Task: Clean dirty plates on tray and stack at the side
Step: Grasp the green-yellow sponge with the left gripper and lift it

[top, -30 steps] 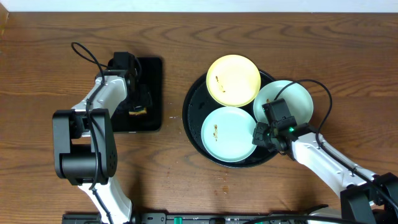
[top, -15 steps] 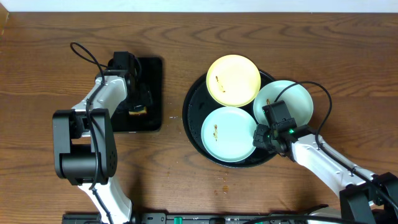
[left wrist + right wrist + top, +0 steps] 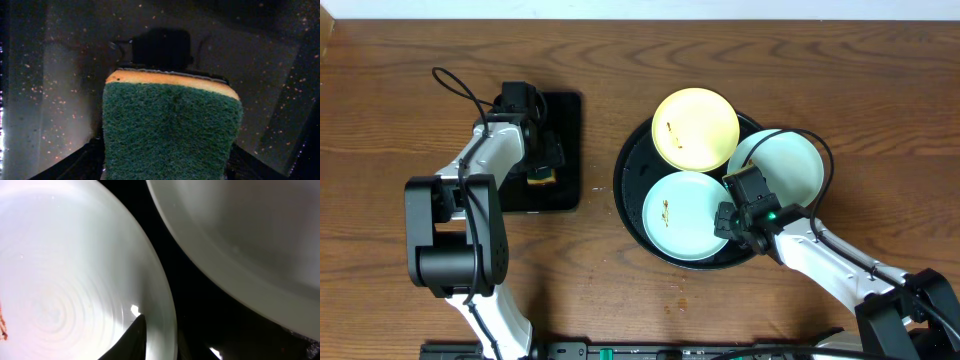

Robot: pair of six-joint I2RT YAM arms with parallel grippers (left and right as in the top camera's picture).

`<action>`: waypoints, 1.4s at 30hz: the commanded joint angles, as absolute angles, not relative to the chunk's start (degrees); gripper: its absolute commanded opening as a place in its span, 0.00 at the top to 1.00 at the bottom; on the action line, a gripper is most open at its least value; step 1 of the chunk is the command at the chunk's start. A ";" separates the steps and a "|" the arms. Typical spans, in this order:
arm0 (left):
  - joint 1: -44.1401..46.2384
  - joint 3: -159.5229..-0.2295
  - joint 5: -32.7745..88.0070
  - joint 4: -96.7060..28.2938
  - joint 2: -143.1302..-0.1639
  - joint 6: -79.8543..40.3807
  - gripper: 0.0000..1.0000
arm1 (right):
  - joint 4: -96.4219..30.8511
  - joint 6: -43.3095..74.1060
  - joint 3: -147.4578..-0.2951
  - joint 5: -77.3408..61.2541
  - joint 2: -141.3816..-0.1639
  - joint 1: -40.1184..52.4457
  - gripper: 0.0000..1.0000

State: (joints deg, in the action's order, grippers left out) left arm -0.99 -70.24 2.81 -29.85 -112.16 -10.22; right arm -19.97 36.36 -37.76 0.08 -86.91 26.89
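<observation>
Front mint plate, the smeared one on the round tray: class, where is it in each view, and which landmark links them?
Overhead: front mint plate, low centre of the round black tray.
Left wrist: not in it; a green sponge fills the view.
Right wrist: the plate fills the left half.
Shared landmark: its brown smear, on its left side in both.

Both arms are the same build: chunky black joint blocks with white links in between. The left arm (image 3: 455, 225) has a big boxy black shoulder and a thin black cable (image 3: 455, 85) looping off the wrist. The right arm (image 3: 830, 262) has its own cable loop, plus a tiny green light (image 3: 770, 213) glowing near the wrist.
</observation>
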 commanded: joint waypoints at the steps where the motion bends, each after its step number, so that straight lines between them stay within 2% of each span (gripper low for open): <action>1: -1.21 -68.55 4.03 -29.85 -113.82 -8.08 0.35 | -19.86 36.16 -37.28 -0.03 -88.14 27.68 0.85; 2: -1.21 -68.55 4.03 -29.63 -113.82 -7.22 0.46 | -19.81 36.16 -37.30 -0.05 -88.14 27.68 0.86; 5: -1.21 -68.58 4.08 -28.82 -113.69 -4.99 0.91 | -19.68 36.12 -37.30 -0.05 -88.14 27.68 0.91; 11: -1.21 -69.08 4.05 -27.97 -109.67 -3.20 0.93 | -19.27 36.14 -37.36 -0.05 -87.96 27.66 0.99; 18: -1.21 -69.08 4.03 -25.39 -97.38 -3.20 0.92 | -19.22 36.10 -37.36 -0.03 -87.96 27.66 0.98; 23: -1.21 -69.06 3.44 -24.82 -90.00 -3.20 0.93 | -18.85 36.10 -37.39 -0.03 -87.96 27.66 0.86; 26: -1.21 -68.77 0.71 -25.17 -88.23 -3.20 0.93 | -18.81 36.10 -37.39 -0.01 -87.99 27.66 0.69; 30: -1.21 -68.71 -1.15 -25.15 -88.53 -3.01 0.93 | -18.81 35.86 -37.39 -0.03 -87.99 27.66 0.53; 33: -1.21 -68.69 -1.10 -25.17 -88.75 -3.01 0.92 | -18.81 35.83 -37.36 -0.03 -87.99 27.66 0.50; 42: -1.21 -68.69 -1.06 -25.34 -88.75 -3.70 0.92 | -18.81 35.88 -37.39 -0.03 -87.96 27.66 0.50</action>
